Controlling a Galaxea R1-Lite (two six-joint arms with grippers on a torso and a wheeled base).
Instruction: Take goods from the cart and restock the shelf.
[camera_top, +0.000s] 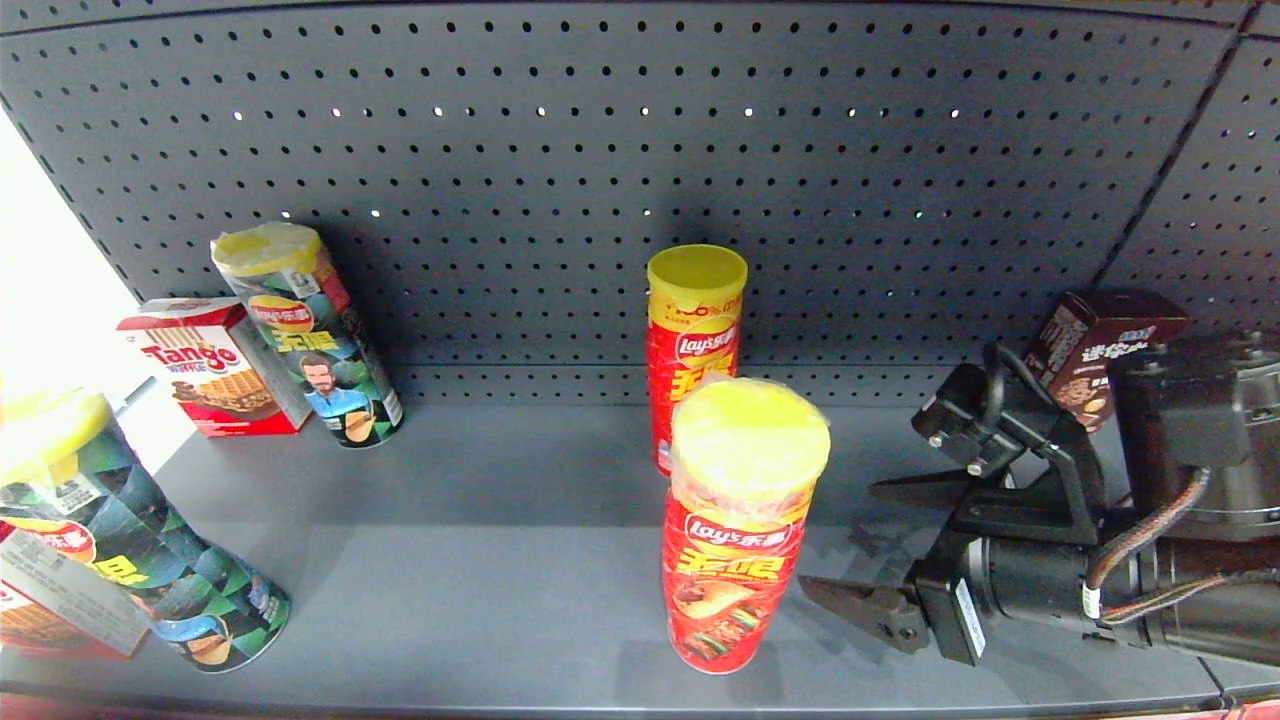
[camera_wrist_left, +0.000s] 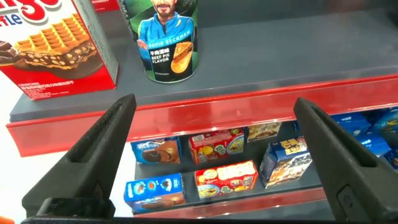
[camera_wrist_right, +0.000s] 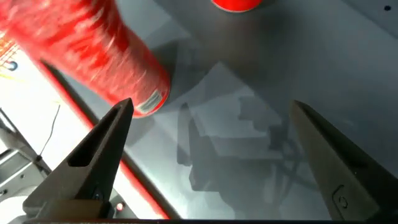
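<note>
Two red chip cans with yellow lids stand upright mid-shelf, one near the front (camera_top: 740, 530) and one behind it (camera_top: 693, 340). My right gripper (camera_top: 838, 538) hovers low over the grey shelf (camera_top: 500, 560) just right of the front can, open and apart from it. In the right wrist view the front red can (camera_wrist_right: 106, 56) lies just beyond one of the fingertips (camera_wrist_right: 118, 118) of the right gripper (camera_wrist_right: 208, 115). My left gripper (camera_wrist_left: 214, 106) is open and empty in front of the shelf's red front edge (camera_wrist_left: 249, 102), below a green chip can (camera_wrist_left: 166, 37).
A green can (camera_top: 310, 330) and a red wafer box (camera_top: 215, 365) stand at the back left. Another green can (camera_top: 120, 540) and a box (camera_top: 50, 600) sit at the front left. A brown box (camera_top: 1100, 350) leans behind the right arm. Small boxes (camera_wrist_left: 217, 162) fill the lower shelf.
</note>
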